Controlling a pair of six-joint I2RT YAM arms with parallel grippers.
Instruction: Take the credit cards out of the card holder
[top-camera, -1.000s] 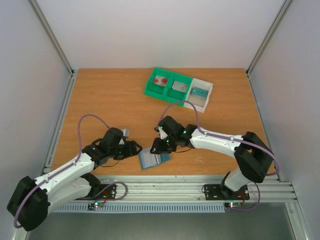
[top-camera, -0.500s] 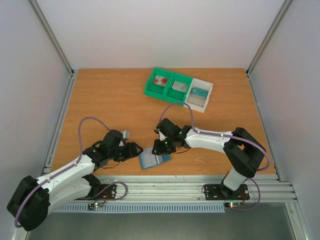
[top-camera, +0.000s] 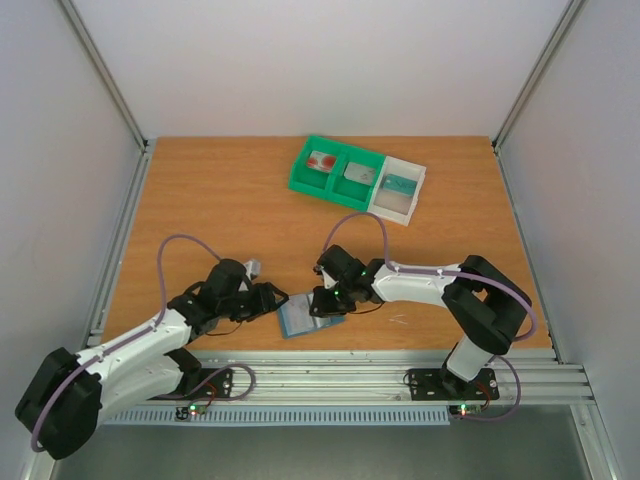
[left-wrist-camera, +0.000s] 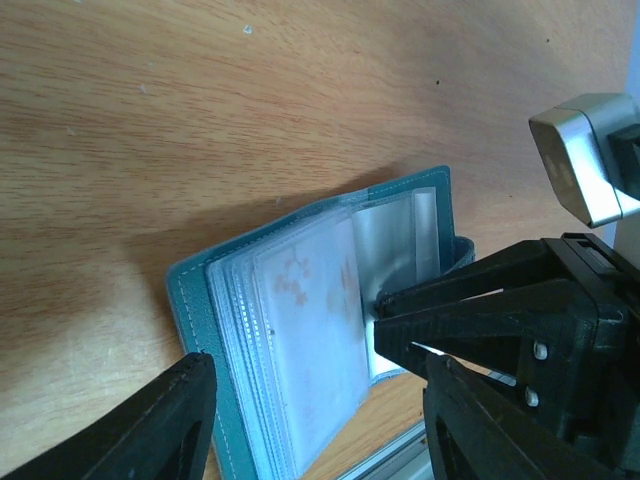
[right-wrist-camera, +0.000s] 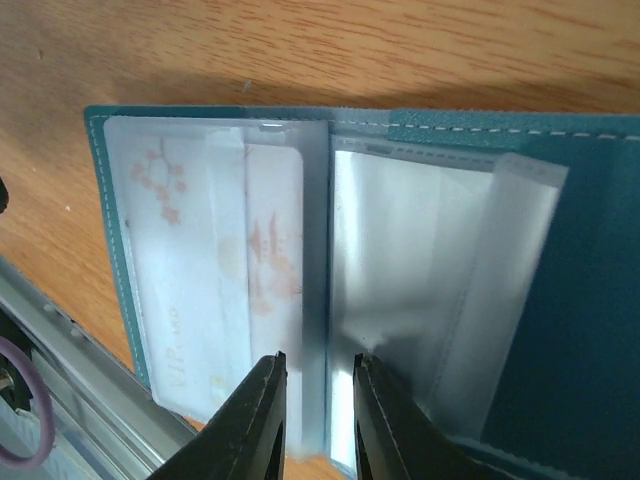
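Task partly done, I'd say. Three are out in the tray (top-camera: 297, 180), toward the far edge of the desk (top-camera: 210, 200), right of centre. White/red card (top-camera: 322, 161) is in its left green slot, grey card (top-camera: 358, 172) in the mid green slot, teal card (top-camera: 400, 185) in the white slot at the right end. One per slot, all well apart from the holder (top-camera: 303, 318).

Holder lies open, flat on the desk by the near edge, about mid-width, between my L jaws and R jaws. Not empty: R wrist view shows clear sleeves on its left page w/ at least two more inside, a blossom-print card (right-wrist-camera: 160, 200) and an orange-print card (right-wrist-camera: 272, 270). Right-page sleeves (right-wrist-camera: 430, 290) look empty, but they're glossy, so not sure. Can't tell how many more are stacked underneath.

R jaws: narrow, tips down over the holder's middle, a sleeve edge (right-wrist-camera: 318, 330) between them. Can't tell if they pinch it or just straddle it.

L jaws: wide, holding nothing, low at the holder's left side. The sleeve stack shows between the tips in L wrist view.

Left to do, my guess: free a card's edge from its sleeve, pull it, put it in the tray, repeat till the sleeves are bare. Thin slippery plastic, prob fiddly.
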